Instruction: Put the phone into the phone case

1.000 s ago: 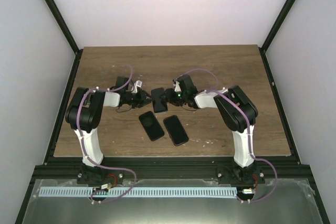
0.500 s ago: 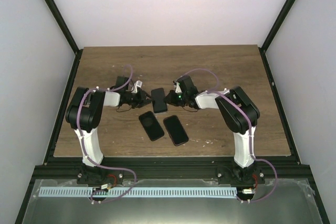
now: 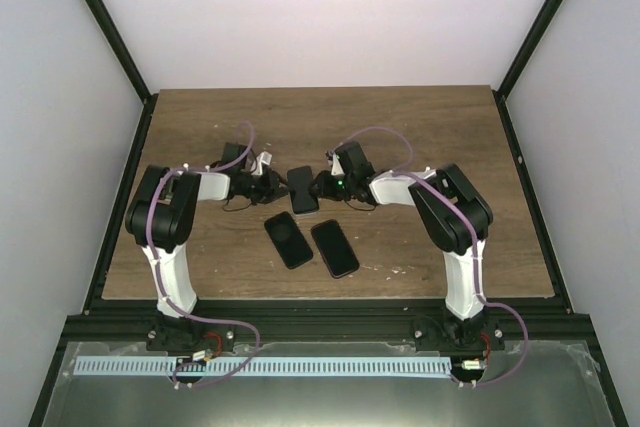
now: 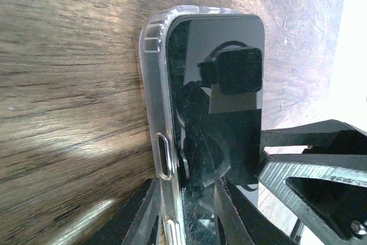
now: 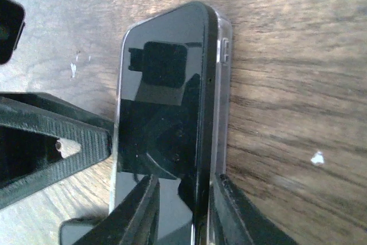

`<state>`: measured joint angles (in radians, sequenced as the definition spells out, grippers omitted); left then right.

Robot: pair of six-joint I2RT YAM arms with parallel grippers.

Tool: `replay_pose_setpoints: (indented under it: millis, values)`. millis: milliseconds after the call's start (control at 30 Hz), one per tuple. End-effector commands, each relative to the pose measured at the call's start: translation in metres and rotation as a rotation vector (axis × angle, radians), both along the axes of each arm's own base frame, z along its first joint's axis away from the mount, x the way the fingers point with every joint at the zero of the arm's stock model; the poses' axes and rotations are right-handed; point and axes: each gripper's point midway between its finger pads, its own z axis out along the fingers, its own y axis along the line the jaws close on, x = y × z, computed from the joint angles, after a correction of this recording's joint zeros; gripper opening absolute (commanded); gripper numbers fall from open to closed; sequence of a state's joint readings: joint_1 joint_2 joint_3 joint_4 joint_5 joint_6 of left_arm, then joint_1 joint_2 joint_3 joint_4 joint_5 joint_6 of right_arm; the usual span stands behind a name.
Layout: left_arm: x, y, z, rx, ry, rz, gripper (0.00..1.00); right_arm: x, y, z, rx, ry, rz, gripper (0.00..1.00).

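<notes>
Black left gripper is clamped at a narrow gap on one long edge of the phone case. One finger sits outside the clear wall, the other on the glass of the phone. The right gripper does the same from the opposite long edge, also narrow, with one finger on the screen and one against the case wall. The phone sits only partly inside the case, at mid-table between the two claws. It is not fully seated.

Both arms reach forward with elbows bent outward and wrists turned in to face each other. Lilac cables loop over the forearms.

Only the top view shows two spare handsets, dark and lying flat side by side, nearer the bases and apart from the grippers. Only the wrist views show the case detail: a transparent soft-looking wall, rounded corners and slot cut-outs for side buttons. Each wrist view also catches the other claw's angular black fingers beyond the phone.

The screen is glossy black and mirrors the wrist cameras. The table is brown wood-grain with a few pale specks.
</notes>
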<state>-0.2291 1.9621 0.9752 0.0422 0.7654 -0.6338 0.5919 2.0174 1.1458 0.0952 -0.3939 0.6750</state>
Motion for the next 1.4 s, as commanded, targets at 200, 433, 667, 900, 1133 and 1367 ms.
replay_pose_setpoints:
  millis: [200,433,667,900,1133,1367]
  values:
    - [-0.006,0.007,-0.015,0.114,0.046,-0.009,0.28,-0.008,-0.005,0.008,0.019,0.003,0.01,0.53]
    - [-0.01,0.009,-0.025,0.122,0.07,-0.007,0.2,-0.015,0.008,-0.016,0.031,0.066,0.035,0.61]
    - [-0.022,0.005,-0.028,0.07,0.083,-0.016,0.23,-0.022,0.041,0.013,0.244,0.073,0.163,0.63]
    - [-0.033,0.006,-0.031,0.065,0.091,-0.025,0.23,-0.03,0.054,0.054,0.463,0.076,0.218,0.63]
    - [-0.042,0.003,-0.028,0.02,0.091,-0.025,0.3,-0.032,0.056,0.07,0.527,0.071,0.227,0.63]
    - [-0.045,0.002,-0.027,0.004,0.093,-0.022,0.31,-0.03,0.056,0.069,0.546,0.077,0.202,0.63]
